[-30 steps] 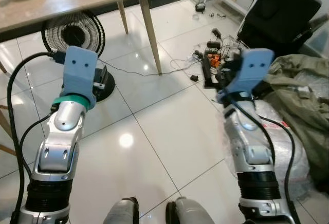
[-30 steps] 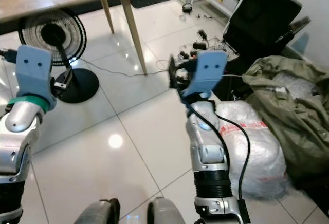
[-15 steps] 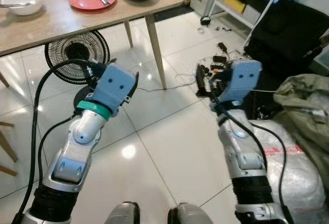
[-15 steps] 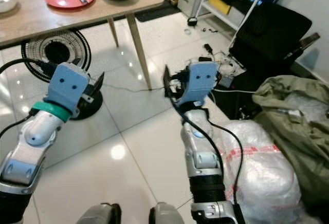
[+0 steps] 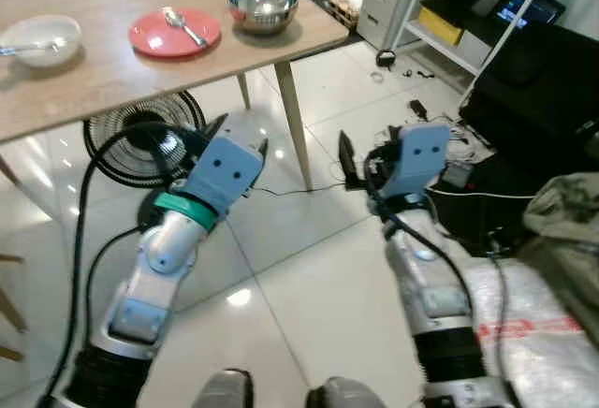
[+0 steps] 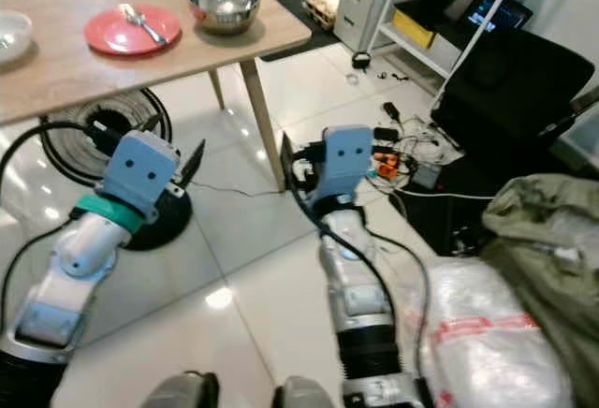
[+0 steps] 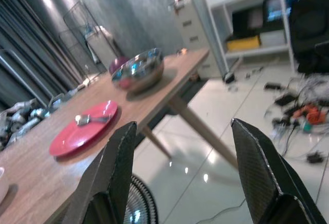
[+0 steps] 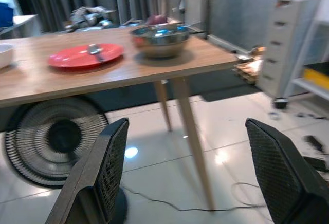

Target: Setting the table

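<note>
A: Where is each gripper now?

B: The left gripper (image 7: 180,178) and right gripper (image 8: 187,175) are raised in front of the robot over the tiled floor (image 5: 309,268), both spread wide and holding nothing.

A: What has changed in the last second?

B: The view has lifted. The counter (image 5: 112,71) now shows far more of its top: a red plate (image 5: 174,33) with a spoon (image 5: 175,21), a steel bowl (image 5: 263,5) and a white bowl (image 5: 40,39). The robot seems to be approaching; nothing is within reach yet.
</note>
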Available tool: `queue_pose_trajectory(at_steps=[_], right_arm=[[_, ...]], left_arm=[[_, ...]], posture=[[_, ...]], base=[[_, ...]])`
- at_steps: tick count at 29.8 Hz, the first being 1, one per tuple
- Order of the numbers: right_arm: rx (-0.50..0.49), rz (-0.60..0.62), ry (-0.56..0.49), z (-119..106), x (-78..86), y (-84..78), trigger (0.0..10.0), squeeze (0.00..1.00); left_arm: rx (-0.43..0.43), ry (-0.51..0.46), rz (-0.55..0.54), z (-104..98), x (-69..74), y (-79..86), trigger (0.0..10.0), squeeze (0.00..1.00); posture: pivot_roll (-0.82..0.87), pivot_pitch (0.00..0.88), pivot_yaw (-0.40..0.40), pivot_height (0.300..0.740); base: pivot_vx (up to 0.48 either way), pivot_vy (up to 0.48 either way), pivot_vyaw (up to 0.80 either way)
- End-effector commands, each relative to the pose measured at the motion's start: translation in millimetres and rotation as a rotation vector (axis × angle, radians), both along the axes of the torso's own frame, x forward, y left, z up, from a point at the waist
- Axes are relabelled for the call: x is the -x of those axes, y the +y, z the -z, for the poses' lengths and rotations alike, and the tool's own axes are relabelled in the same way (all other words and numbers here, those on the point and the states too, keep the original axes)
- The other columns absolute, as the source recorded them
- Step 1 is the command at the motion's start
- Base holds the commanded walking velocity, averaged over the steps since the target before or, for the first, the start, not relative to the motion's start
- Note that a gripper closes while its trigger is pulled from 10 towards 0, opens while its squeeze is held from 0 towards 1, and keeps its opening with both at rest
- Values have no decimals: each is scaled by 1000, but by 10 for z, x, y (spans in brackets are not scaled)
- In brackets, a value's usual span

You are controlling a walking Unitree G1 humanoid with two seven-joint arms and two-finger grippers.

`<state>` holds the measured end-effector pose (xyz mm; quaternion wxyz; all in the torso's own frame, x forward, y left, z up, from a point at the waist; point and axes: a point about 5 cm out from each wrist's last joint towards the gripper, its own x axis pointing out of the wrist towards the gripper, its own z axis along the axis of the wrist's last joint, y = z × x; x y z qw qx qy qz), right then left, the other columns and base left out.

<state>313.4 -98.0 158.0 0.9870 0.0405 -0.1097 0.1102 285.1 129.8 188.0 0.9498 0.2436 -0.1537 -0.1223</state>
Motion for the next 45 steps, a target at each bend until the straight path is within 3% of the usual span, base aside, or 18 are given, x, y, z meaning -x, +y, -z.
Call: queue_pose_trajectory(at_steps=[1, 45], right_arm=[[6, 22, 18, 53, -7, -74, 10000, 0], [17, 44, 15, 36, -36, -165, 10000, 0]], left_arm=[[-10, 10, 2, 40, 5, -17, 10000, 0], [-16, 12, -35, 66, 1, 7, 10000, 0]], posture=[[-40, 0, 25, 740], [-44, 11, 17, 740]], base=[[458, 0, 0], [438, 0, 0]])
